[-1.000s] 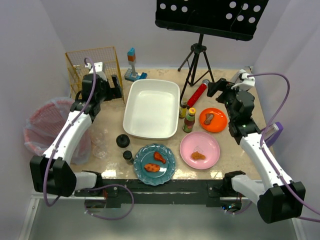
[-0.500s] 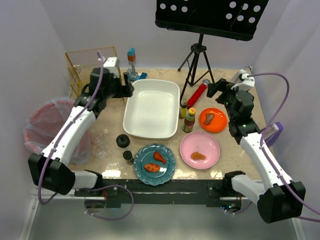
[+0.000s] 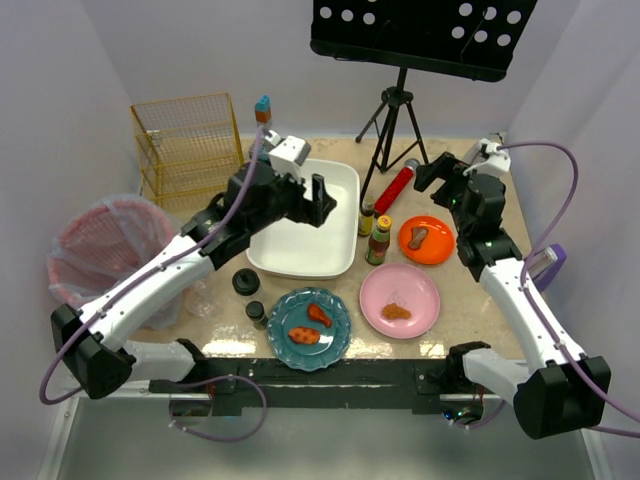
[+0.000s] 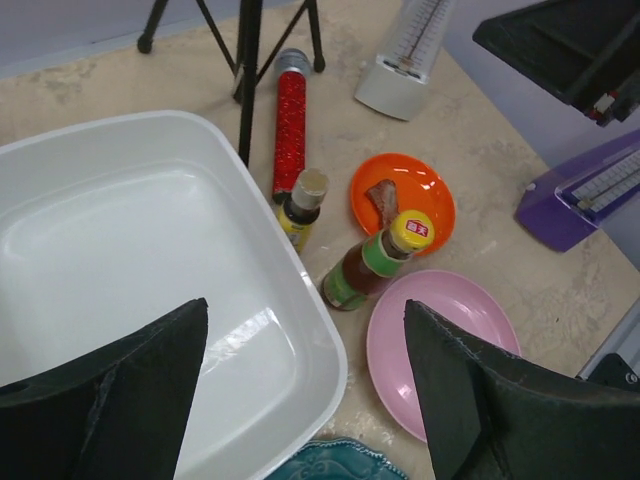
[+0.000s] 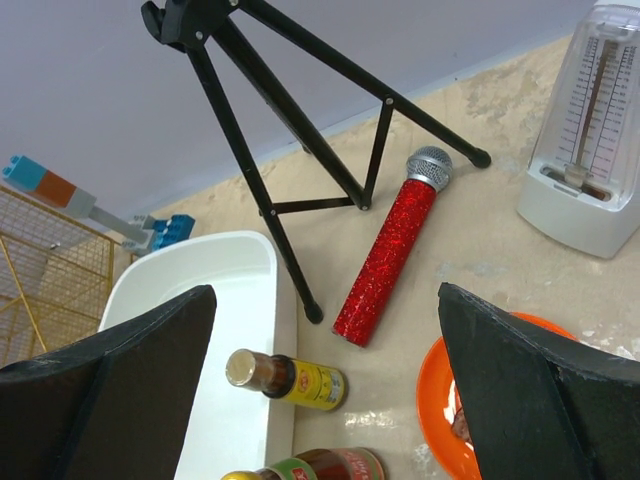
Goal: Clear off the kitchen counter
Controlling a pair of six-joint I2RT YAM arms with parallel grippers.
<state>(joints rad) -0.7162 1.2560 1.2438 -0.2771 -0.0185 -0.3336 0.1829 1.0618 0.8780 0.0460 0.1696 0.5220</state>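
Observation:
The beige kitchen counter (image 3: 350,287) holds a white tub (image 3: 300,240), a yellow-label bottle (image 3: 367,217), a green-label sauce bottle (image 3: 379,240), an orange plate (image 3: 437,245), a pink plate (image 3: 415,285) and a teal plate (image 3: 330,345), each plate with food on it. A red microphone (image 3: 396,187) lies by the tripod. My left gripper (image 3: 318,200) is open and empty above the tub's right part (image 4: 120,250). My right gripper (image 3: 432,172) is open and empty above the microphone (image 5: 390,250) and the bottles (image 5: 300,380).
A music stand tripod (image 3: 395,120) stands at the back. A wire basket (image 3: 185,140) and a brick tower (image 3: 263,108) are back left, a bin (image 3: 85,250) off the left edge. Two black lids (image 3: 245,282) sit front left. A metronome (image 5: 585,170) stands back right.
My left arm has swung from the wire basket at the back left rightward to over the white tub. The right arm has hardly moved.

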